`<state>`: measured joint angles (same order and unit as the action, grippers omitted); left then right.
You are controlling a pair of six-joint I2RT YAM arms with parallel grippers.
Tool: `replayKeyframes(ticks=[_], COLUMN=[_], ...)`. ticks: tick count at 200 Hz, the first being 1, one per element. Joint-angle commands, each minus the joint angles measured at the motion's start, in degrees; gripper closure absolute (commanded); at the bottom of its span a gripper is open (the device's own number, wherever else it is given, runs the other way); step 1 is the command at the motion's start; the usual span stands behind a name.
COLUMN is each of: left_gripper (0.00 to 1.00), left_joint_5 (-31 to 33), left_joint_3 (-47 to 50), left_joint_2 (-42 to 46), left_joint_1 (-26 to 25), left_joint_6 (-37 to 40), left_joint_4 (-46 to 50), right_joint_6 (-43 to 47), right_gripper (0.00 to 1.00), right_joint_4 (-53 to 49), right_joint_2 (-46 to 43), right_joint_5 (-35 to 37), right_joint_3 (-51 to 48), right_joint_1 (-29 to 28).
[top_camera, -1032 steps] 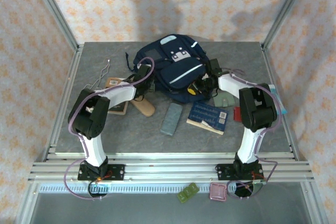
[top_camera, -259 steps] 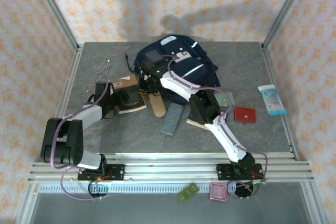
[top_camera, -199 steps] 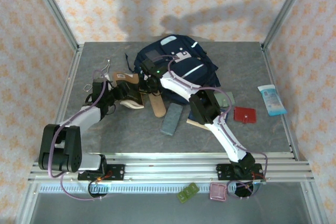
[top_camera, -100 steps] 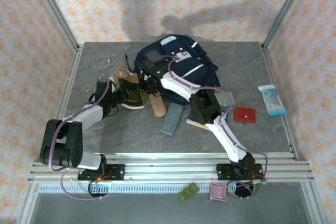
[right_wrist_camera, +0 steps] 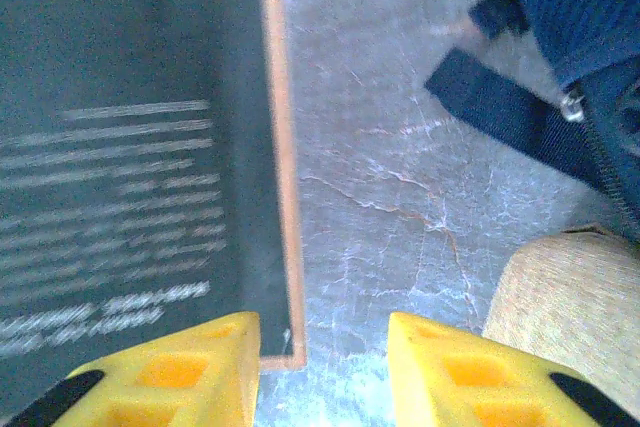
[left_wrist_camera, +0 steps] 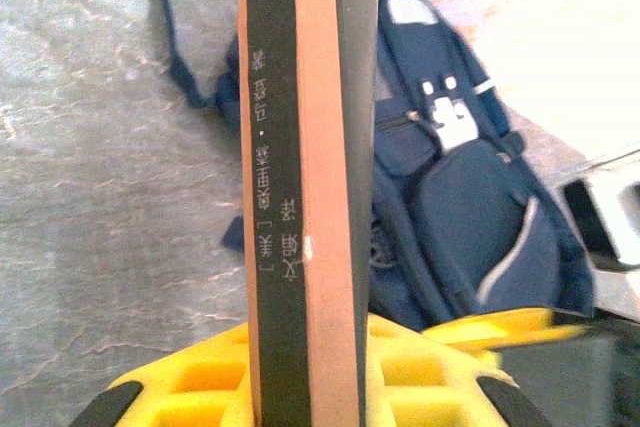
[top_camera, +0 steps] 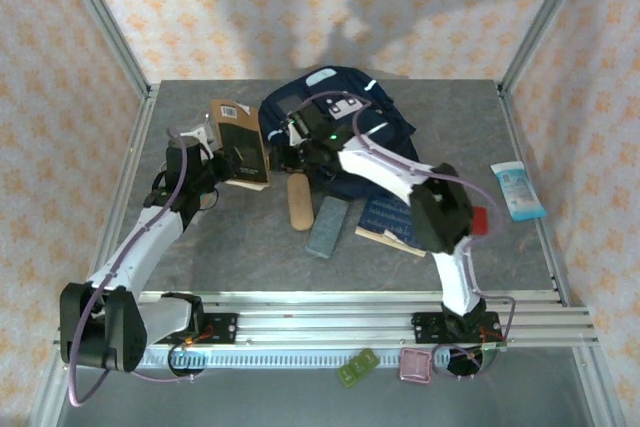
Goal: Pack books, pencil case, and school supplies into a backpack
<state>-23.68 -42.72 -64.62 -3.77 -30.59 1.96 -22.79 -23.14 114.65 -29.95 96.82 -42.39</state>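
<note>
Though overhead shows the brown book face-on, left wrist shows its spine.

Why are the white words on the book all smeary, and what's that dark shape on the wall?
Right wrist view: the brown book sits close to the lens, so its print blurs. Top view: the shape on the back wall is a soft shadow.
</note>
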Motion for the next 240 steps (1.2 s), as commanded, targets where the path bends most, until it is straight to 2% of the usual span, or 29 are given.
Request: replayKeyframes(ticks=[1, 13, 27, 37, 50, 70, 94, 123, 146, 164, 188, 213, 240], left_gripper=[1.0, 1.0, 1.0, 1.0, 1.0, 1.0, 1.0, 1.0, 1.0, 1.0, 1.0, 1.0, 1.0], left_joint_5=[-5.9, -7.9, -9.7, -12.1, -16.2, -21.6, -28.7, -31.0, -34.7, -36.0, -36.7, -36.5, -35.8], left_joint_3=[-2.4, -2.4, -2.2, -1.5, -0.4, 1.2, 2.5, 1.8, 3.3, 3.8, 3.5, 3.2, 2.5], left_joint_2=[2.0, 2.2, 2.7, 3.0, 3.6, 4.6, 4.7, 5.0, 4.1, 3.3, 2.7, 1.8, 0.2], left_joint_1=[-0.9, -1.1, -1.5, -1.7, -2.1, -3.0, -4.1, -5.1, -5.1, -5.0, -5.1, -5.1, -5.1], left_joint_6=[-2.2, -2.4, -1.8, -2.3, -4.7, -7.8, -13.5, -14.7, -21.9, -25.4, -25.7, -24.0, -20.0], left_joint_4=[-5.3, -6.5, -7.5, -9.4, -13.8, -21.1, -31.6, -33.2, -43.5, -48.4, -48.5, -46.3, -41.3], right_joint_6=[2.2, 1.4, -0.6, -2.1, -3.3, -3.2, -5.1, -4.3, -5.4, -8.2, -10.0, -8.9, -6.4], right_gripper=[0.56, 0.55, 0.45, 0.33, 0.31, 0.31, 0.31, 0.3, 0.3, 0.3, 0.3, 0.33, 0.45], right_joint_4=[7.3, 10.1, 15.5, 20.4, 24.4, 26.7, 34.5, 37.9, 40.0, 45.7, 49.9, 48.9, 44.8], right_joint_2=[-7.8, -11.2, -15.4, -17.7, -18.9, -18.9, -19.9, -22.2, -22.1, -22.6, -25.0, -27.7, -30.0], right_joint_5=[3.2, 1.6, -2.2, -6.4, -11.6, -16.8, -25.5, -27.6, -30.2, -35.9, -40.3, -43.1, -43.4], right_joint_3=[-7.8, -11.5, -16.4, -20.0, -22.5, -23.9, -27.4, -29.3, -30.1, -31.9, -32.8, -32.4, -31.6], right_joint_1=[1.7, 3.4, 5.8, 7.6, 9.3, 10.8, 12.1, 12.6, 13.4, 14.0, 14.1, 14.1, 14.1])
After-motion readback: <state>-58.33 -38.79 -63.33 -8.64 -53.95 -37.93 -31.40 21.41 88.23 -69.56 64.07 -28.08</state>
